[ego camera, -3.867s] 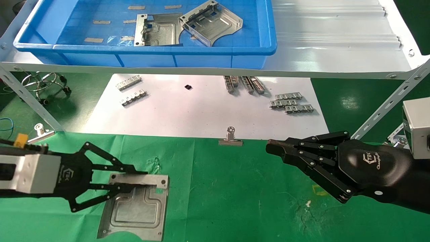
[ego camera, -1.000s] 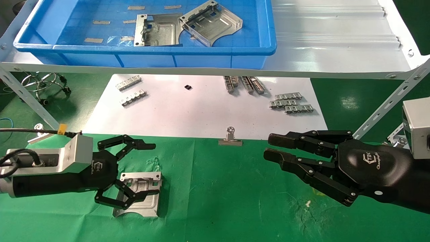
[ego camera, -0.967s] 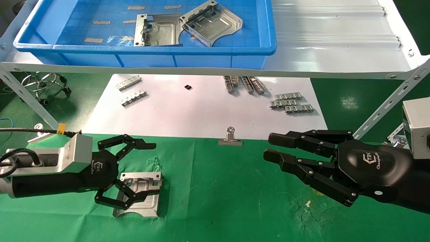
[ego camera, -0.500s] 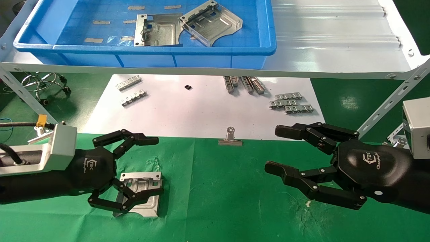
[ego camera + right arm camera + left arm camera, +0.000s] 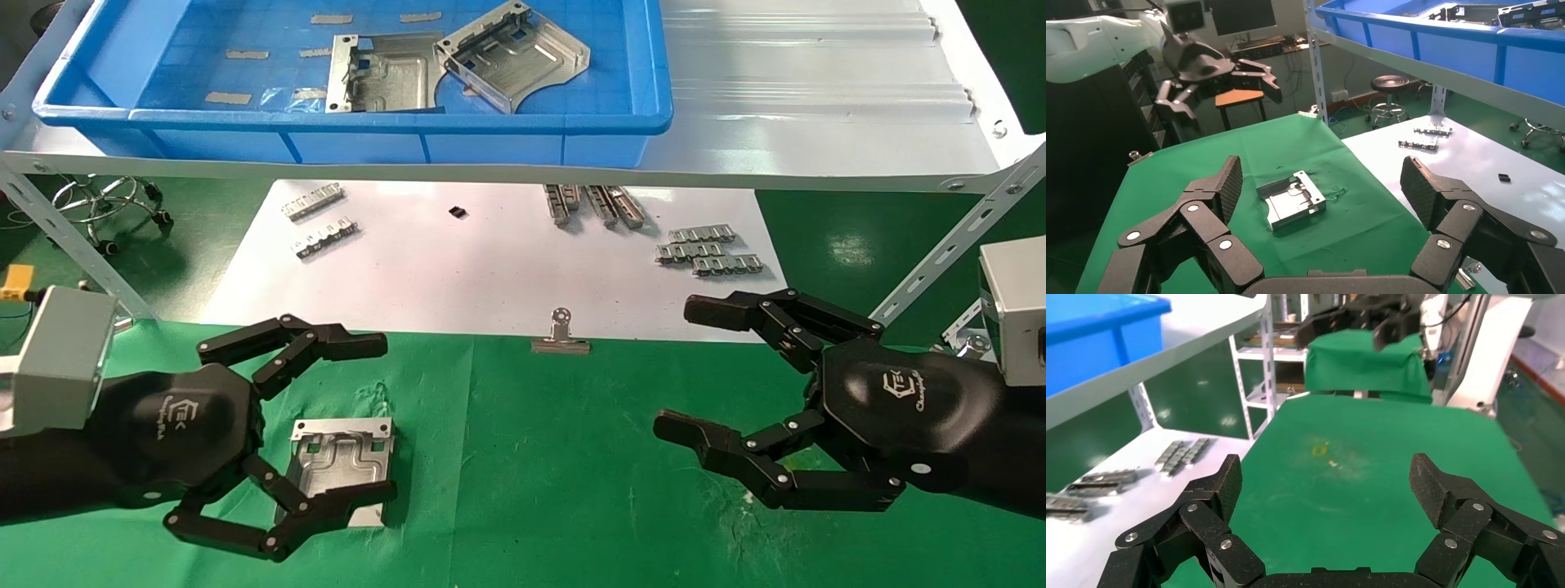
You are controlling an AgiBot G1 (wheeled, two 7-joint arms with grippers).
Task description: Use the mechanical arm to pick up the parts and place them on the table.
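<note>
One silver plate [image 5: 343,461] lies flat on the green cloth table [image 5: 531,457], free of any gripper. It also shows in the right wrist view [image 5: 1291,199]. My left gripper [image 5: 372,420] is open and empty, hovering high above and to the left of the plate. Its lower finger crosses in front of the plate's near edge. My right gripper [image 5: 680,367] is open wide and empty over the cloth at the right. Two more plates [image 5: 384,73] [image 5: 515,53] lie in the blue bin [image 5: 351,121] on the shelf. The yellow square mark [image 5: 1319,451] shows in the left wrist view.
A white sheet [image 5: 490,269] behind the cloth carries ridged grey strips [image 5: 709,249] [image 5: 315,200]. A binder clip [image 5: 560,335] sits at its front edge. The ribbed metal shelf [image 5: 817,98] overhangs the back, with slanted braces [image 5: 940,253] at the right and left.
The left gripper set the plate down on the cloth, let go, then drew back and up. The right gripper's fingers spread from shut to wide open.
</note>
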